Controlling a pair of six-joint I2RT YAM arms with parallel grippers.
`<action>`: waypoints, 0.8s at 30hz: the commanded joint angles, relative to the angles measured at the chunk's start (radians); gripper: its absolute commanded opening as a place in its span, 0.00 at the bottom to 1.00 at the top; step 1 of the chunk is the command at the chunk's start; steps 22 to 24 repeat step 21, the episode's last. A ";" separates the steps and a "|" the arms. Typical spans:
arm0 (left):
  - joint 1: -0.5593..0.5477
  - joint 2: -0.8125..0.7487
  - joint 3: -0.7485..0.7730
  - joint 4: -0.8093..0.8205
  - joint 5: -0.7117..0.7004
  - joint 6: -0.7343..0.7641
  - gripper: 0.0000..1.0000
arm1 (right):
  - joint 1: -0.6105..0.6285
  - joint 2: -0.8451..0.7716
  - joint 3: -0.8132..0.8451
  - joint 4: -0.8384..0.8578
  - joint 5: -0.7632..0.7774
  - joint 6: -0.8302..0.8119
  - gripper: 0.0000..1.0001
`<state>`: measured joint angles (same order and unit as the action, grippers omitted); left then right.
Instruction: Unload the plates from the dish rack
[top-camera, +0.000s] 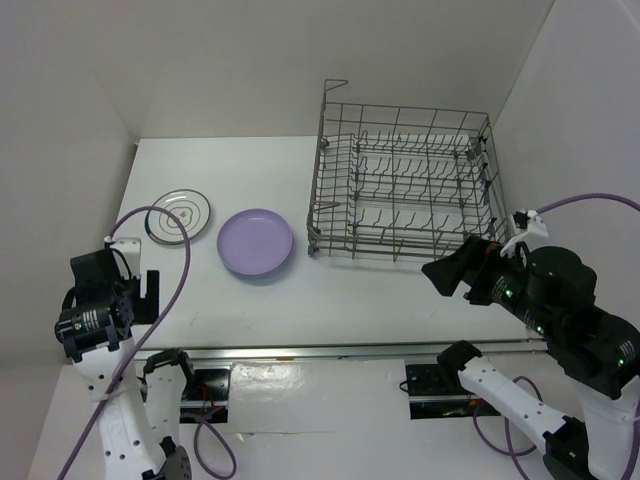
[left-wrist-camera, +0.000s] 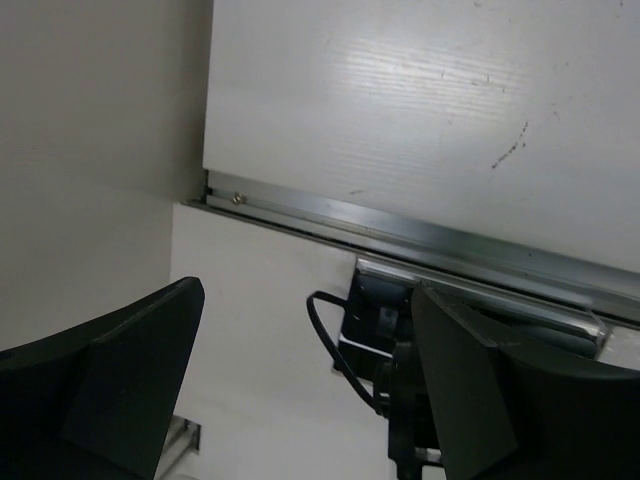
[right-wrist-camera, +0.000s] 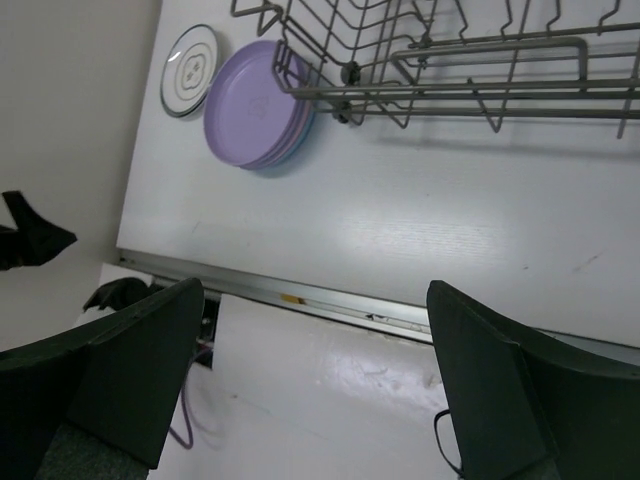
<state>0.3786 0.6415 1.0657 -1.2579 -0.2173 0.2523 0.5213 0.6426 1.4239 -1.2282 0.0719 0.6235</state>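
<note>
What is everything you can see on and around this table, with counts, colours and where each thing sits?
dish rack: one, grey wire, far right of the table, no plates visible in it
stacked plates: count unclear, lilac on top, left of the rack
patterned plate: one visible, white with dark rings, left of the stack
table: one, white, under everything
metal rail: one, silver, along the table's near edge
cables: several, purple, by each arm
left claw: one, black, open, over the near left edge
right claw: one, black, open, near the rack's front right corner
</note>
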 joint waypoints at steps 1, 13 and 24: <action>0.000 -0.028 0.023 -0.112 -0.004 -0.113 1.00 | 0.006 -0.040 0.013 -0.005 -0.102 0.001 1.00; 0.039 -0.094 0.134 -0.112 -0.083 -0.120 1.00 | 0.006 -0.120 0.078 -0.080 -0.196 0.001 1.00; 0.069 -0.115 0.146 -0.112 -0.074 -0.088 1.00 | 0.006 -0.129 0.092 -0.080 -0.230 -0.031 1.00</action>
